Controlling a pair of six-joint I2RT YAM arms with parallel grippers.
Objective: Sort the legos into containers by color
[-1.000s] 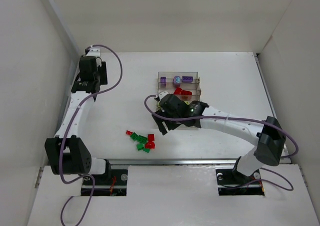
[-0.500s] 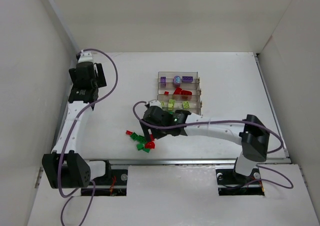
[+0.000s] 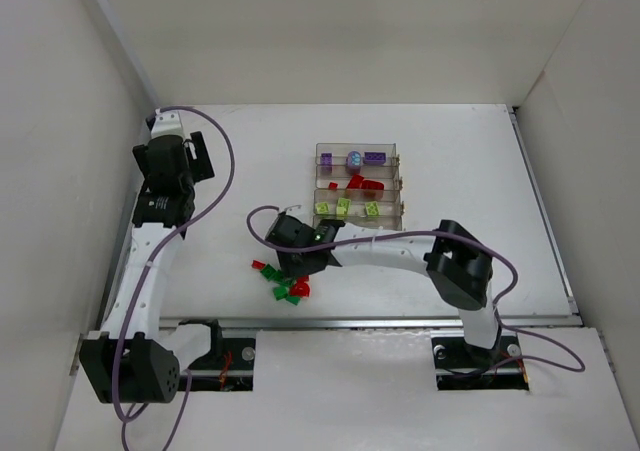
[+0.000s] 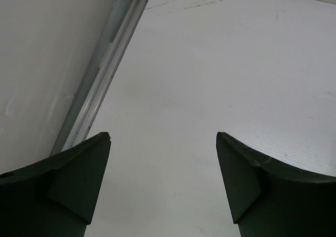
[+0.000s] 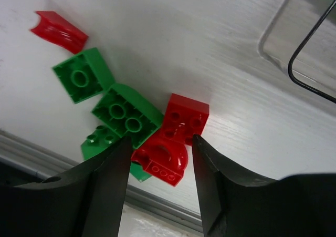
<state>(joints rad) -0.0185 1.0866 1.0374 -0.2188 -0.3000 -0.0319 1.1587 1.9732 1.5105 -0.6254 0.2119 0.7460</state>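
Loose legos point(image 3: 285, 283), dark green and red, lie in a pile near the table's front edge. My right gripper point(image 3: 297, 269) hovers over them, open. In the right wrist view its jaws point(image 5: 160, 137) straddle a red arched brick point(image 5: 163, 158), with a red square brick point(image 5: 186, 119) just beyond. A green brick point(image 5: 127, 116) lies by the left finger point(image 5: 105, 184). The clear container tray point(image 3: 398, 186) behind holds purple point(image 3: 374, 157), red point(image 3: 360, 182) and lime bricks point(image 3: 343, 208) in separate rows. My left gripper point(image 3: 178, 146) point(image 4: 163, 134) is open over bare table at the far left.
A metal rail point(image 5: 157, 203) runs along the table's front edge just beyond the pile. A small red curved piece point(image 5: 58, 31) and a green square brick point(image 5: 81, 79) lie left of the pile. A black cable point(image 5: 310, 42) loops near the tray corner. White walls surround the table.
My right gripper has travelled from the tray down and left to the pile, and its jaws have narrowed. The left arm drifted left and its jaws widened.
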